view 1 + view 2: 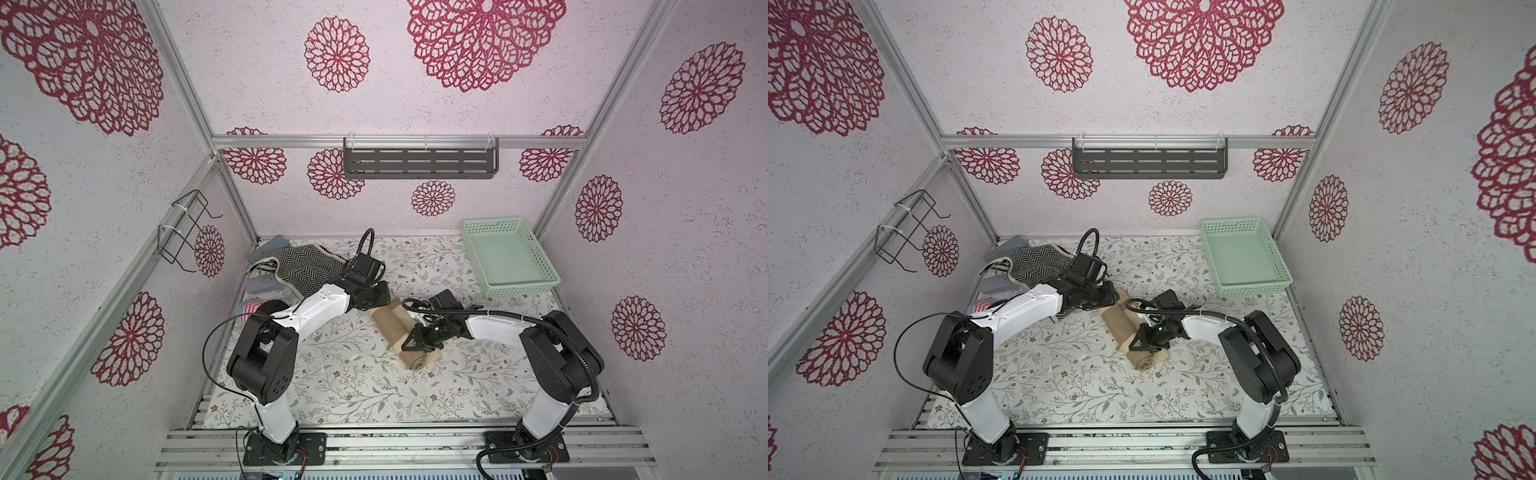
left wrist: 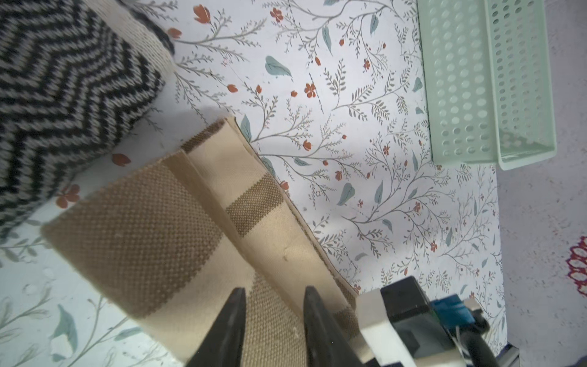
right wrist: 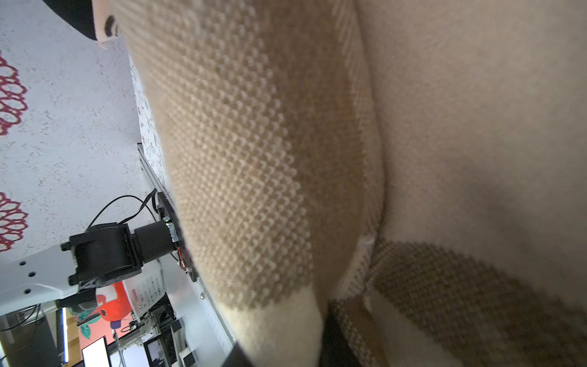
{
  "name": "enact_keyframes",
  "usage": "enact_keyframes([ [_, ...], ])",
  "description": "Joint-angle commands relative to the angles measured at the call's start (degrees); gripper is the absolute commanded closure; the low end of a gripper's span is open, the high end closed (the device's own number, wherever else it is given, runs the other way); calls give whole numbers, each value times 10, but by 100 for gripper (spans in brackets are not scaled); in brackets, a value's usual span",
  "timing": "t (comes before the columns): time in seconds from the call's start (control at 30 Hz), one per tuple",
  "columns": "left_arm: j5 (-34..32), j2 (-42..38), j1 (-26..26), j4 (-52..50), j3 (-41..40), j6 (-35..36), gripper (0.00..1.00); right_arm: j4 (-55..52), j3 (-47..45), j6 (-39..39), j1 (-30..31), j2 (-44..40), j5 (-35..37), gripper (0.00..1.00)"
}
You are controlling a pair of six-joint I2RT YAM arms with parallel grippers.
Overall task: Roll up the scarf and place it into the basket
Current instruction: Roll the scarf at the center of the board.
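- Scarf [image 1: 388, 328] [image 1: 1119, 328] lies mid-table, tan with cream bands, at a slant between the two arms in both top views.
- It's partly rolled: the near end shows a spiral roll, the far end lies as folded layers.
- We see it on the table [image 1: 353, 382], outside the basket [image 1: 523, 286] [image 1: 1254, 286] and well apart from it.
- Basket sits at the far right corner, long side along the right wall.
- Left gripper [image 2: 273, 290] is at the scarf's far end, tips well above a tan band.
- Its fingers [image 2: 233, 327] stand a little apart, with weave showing in the gap. They pinch no cloth.
- Right gripper [image 1: 409, 340] [image 1: 1138, 343] is down on the scarf, just beyond the spiral end.
- In the right wrist view the scarf [image 3: 254, 159] fills the middle and right of the frame. A cream edge sits between the two dark fingers [image 3: 333, 343], so we read them as a little open around a fold of the scarf.
- Zigzag cloth [image 1: 307, 266] [image 2: 63, 79] lies at the far left, just beside the scarf's far end and partly under the left arm.
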Motion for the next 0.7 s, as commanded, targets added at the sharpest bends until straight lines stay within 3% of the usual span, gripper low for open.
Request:
enact_keyframes([
  [0.0, 7, -5, -4, -16, 14, 9, 70, -21, -8, 7, -25, 9, -5, 75],
  [0.3, 25, -35, -9, -22, -22, 14, 72, -27, -11, -2, -62, 26, -5, 63],
  [0.5, 40, 19, -13, -1, -5, 20, 73, -65, 5, -22, -68, 16, 29, 56],
  [0.67, 32, 84, -13, -9, 66, 29, 75, -113, 25, -45, -68, -6, 72, 49],
])
